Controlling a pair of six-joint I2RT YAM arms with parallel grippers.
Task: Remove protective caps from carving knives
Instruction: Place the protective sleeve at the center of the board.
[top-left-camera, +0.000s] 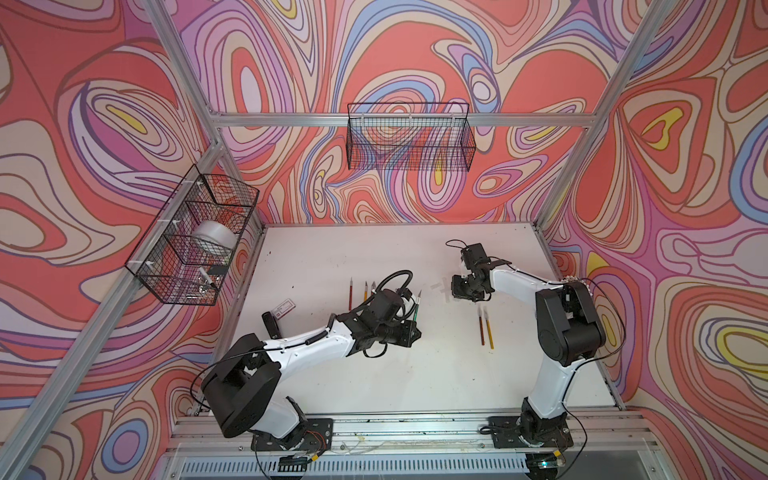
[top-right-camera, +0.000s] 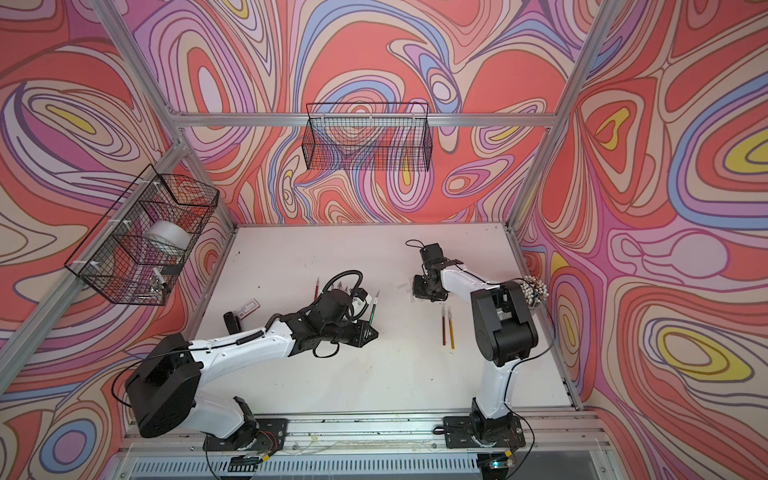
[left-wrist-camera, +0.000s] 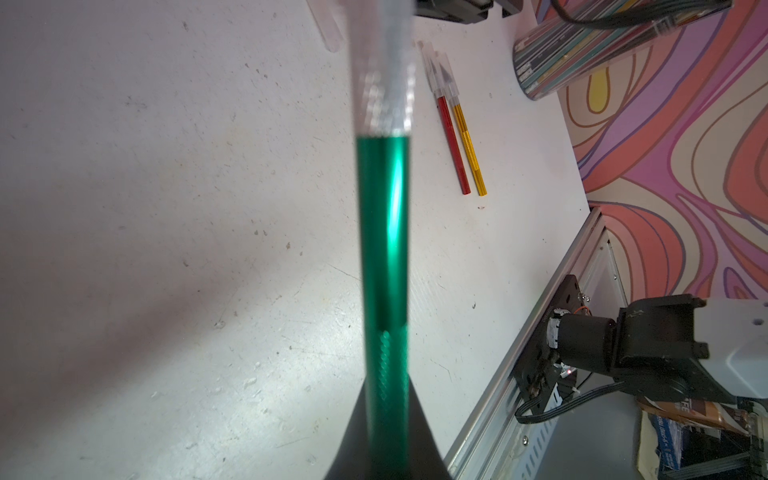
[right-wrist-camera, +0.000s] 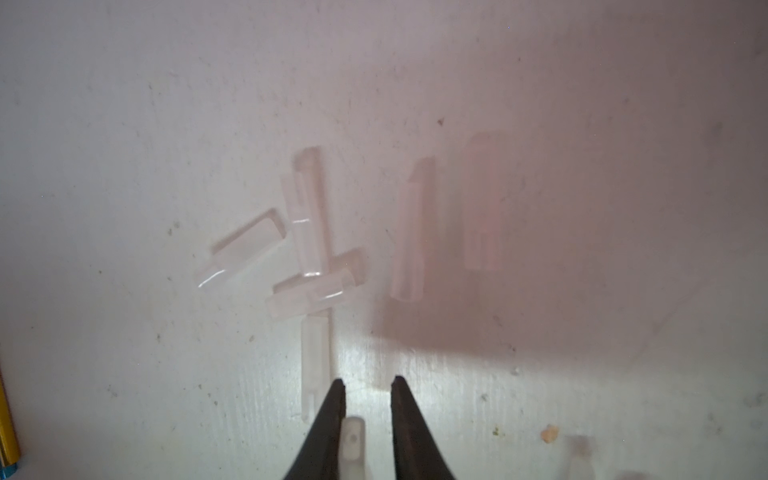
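Reaching for the capped red carving knife (top-left-camera: 482, 330) and gold carving knife (top-left-camera: 490, 332), you find them just toward the table's (top-left-camera: 415, 386) near edge from your right gripper (right-wrist-camera: 368, 380), lying near-to-far, capped ends far. Its jaws stand parted, a protective cap (right-wrist-camera: 353, 440) between them. Your left gripper (left-wrist-camera: 384, 432) clamps the green carving knife (left-wrist-camera: 384, 249), tip blurred.

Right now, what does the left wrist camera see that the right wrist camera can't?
Only the left wrist view: the green carving knife clamped in the left jaws, the red carving knife with its cap on, and a striped cup. Only the right wrist view: the right jaws, standing apart around one protective cap, and the whole cluster of loose caps. Both: the white table and the gold carving knife.
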